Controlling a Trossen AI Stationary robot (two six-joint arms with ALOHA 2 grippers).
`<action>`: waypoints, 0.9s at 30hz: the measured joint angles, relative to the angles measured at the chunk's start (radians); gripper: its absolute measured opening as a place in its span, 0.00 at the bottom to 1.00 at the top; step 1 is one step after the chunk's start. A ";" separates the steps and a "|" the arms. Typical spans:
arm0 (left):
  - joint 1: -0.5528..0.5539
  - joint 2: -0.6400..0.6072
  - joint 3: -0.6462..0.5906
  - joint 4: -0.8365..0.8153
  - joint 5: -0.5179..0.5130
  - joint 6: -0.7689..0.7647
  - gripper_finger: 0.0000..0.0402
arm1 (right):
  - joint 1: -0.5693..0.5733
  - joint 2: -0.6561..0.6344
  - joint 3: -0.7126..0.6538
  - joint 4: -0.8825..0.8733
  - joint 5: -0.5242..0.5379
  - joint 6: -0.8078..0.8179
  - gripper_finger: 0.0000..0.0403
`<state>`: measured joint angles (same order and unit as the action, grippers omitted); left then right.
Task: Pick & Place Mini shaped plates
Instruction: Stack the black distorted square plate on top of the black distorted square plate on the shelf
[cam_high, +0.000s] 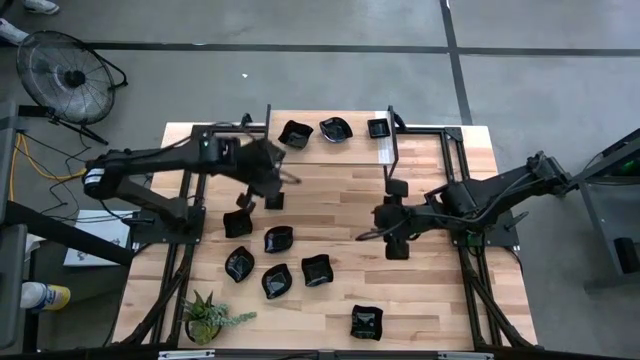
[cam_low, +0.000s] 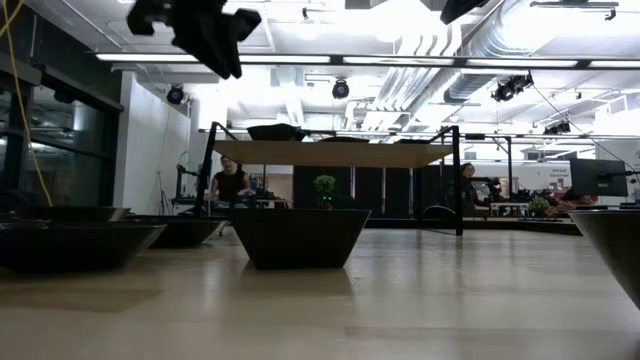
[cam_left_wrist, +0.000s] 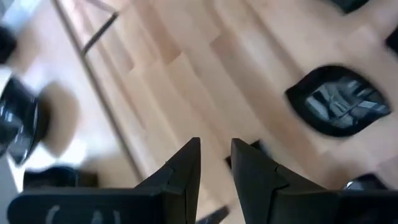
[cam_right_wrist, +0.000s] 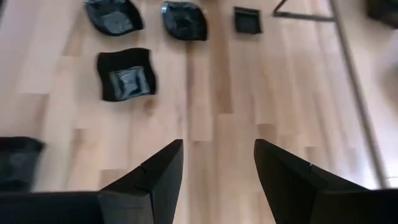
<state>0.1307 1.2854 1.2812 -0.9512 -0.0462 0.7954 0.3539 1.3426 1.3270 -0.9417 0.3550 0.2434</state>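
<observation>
While both arms hang above the wooden worktop (cam_high: 430, 300), the left end effector (cam_high: 278, 180) sits upper centre-left of the high view, fingers slightly apart, holding nothing. Right end effector (cam_high: 372, 228), centre-right, is about half open and empty. Mini shaped plates (cam_high: 278, 240) lie scattered lower-centre; three more (cam_high: 335, 130) along the top edge. Potted plant (cam_high: 205, 318) lower left.

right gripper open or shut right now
Open. In the right wrist view the right gripper shows its two dark fingers about half open with bare wood between them, nothing held.
</observation>
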 joint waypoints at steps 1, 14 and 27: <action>-0.032 0.000 0.000 0.002 -0.012 -0.017 0.21 | 0.011 0.000 0.000 -0.003 -0.006 0.019 0.48; -0.430 0.000 0.000 0.006 -0.286 -0.221 0.21 | 0.217 0.130 0.000 -0.008 -0.084 0.307 0.48; -0.623 0.000 0.000 0.006 -0.442 -0.341 0.21 | 0.400 0.283 -0.001 0.049 -0.126 0.136 0.48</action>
<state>-0.4922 1.2854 1.2812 -0.9455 -0.4887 0.4549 0.7542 1.6251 1.3258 -0.8931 0.2286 0.3792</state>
